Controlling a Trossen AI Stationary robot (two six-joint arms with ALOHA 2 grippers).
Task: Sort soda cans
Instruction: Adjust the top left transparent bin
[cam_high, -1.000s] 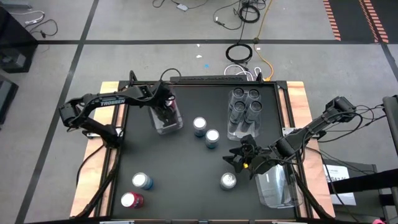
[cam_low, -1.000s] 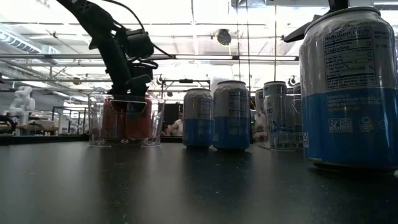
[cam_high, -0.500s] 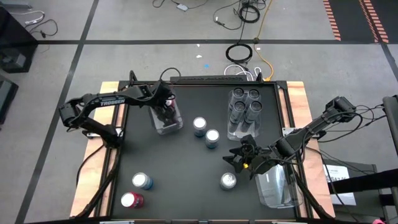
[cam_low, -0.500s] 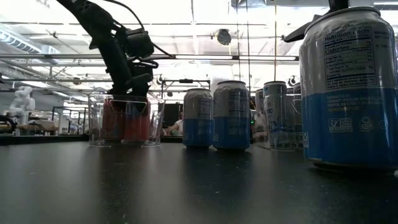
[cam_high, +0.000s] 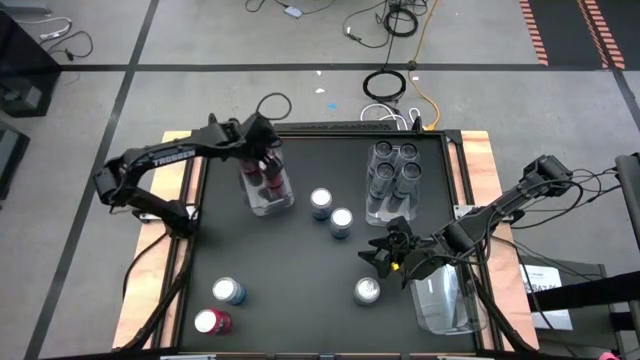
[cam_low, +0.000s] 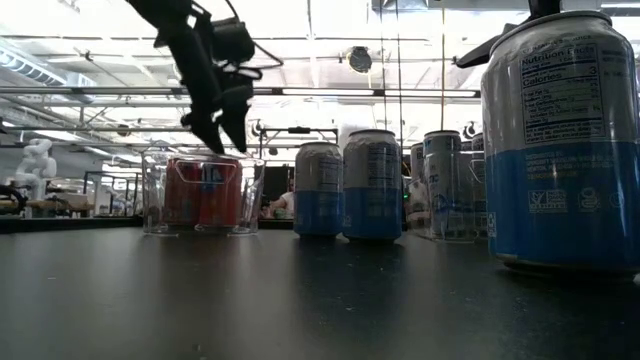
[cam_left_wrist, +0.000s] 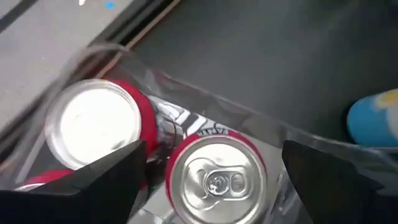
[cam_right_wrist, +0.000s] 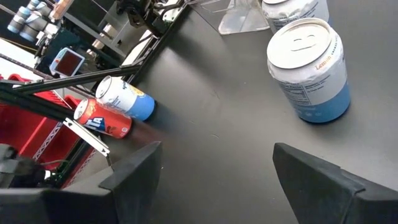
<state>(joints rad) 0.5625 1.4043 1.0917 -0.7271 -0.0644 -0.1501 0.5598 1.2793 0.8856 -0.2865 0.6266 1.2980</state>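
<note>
Left end effector (cam_high: 262, 152) has just lifted clear above tray (cam_high: 283, 203), jaws released; red cans (cam_high: 270, 181) now sit inside. Right end effector (cam_high: 383, 255), open, waits near blue can (cam_high: 367, 291) on bench (cam_high: 290, 270).

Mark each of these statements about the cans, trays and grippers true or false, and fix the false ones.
1. The left gripper holds a red can. False: it is open, above the red cans in the left tray.
2. Four grey cans fill a tray. True.
3. The right tray holds blue cans. False: it holds none.
4. One red can lies near the front edge. True.
5. The right gripper is open. True.
</note>
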